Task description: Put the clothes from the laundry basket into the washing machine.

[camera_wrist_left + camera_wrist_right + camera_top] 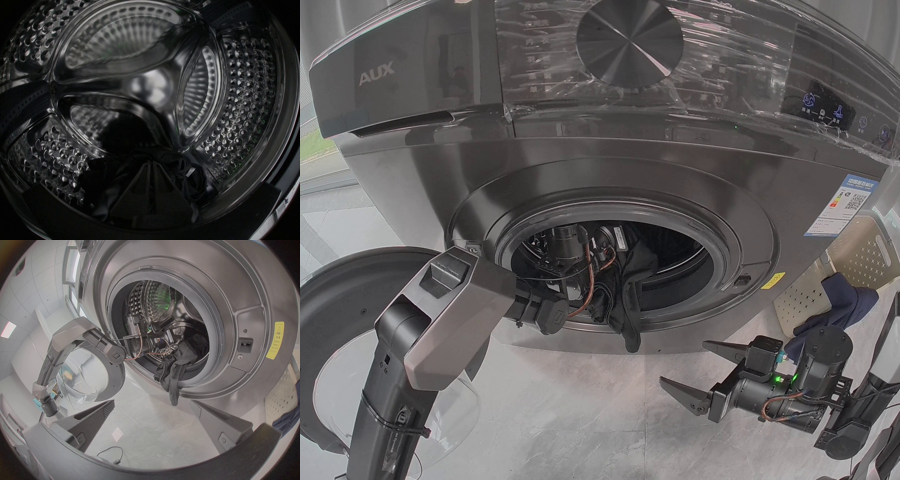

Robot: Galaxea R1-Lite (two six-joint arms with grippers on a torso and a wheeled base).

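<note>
Left gripper [152, 167] sits inside the washing machine [687, 169] drum, fingers pressed together, seemingly pinching a dark garment [628, 306] whose tail hangs over the door rim [681, 320] (it could slip out on release). Right gripper [684, 362] hovers wide open and empty near the laundry basket [862, 256] holding a blue garment [840, 303].

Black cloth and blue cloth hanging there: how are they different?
The crumpled black cloth drapes over the door rim of the grey washing machine; the dark blue cloth hangs from the cream perforated laundry basket. Black reaches into the drum; blue doesn't. Both dangle limp.
</note>
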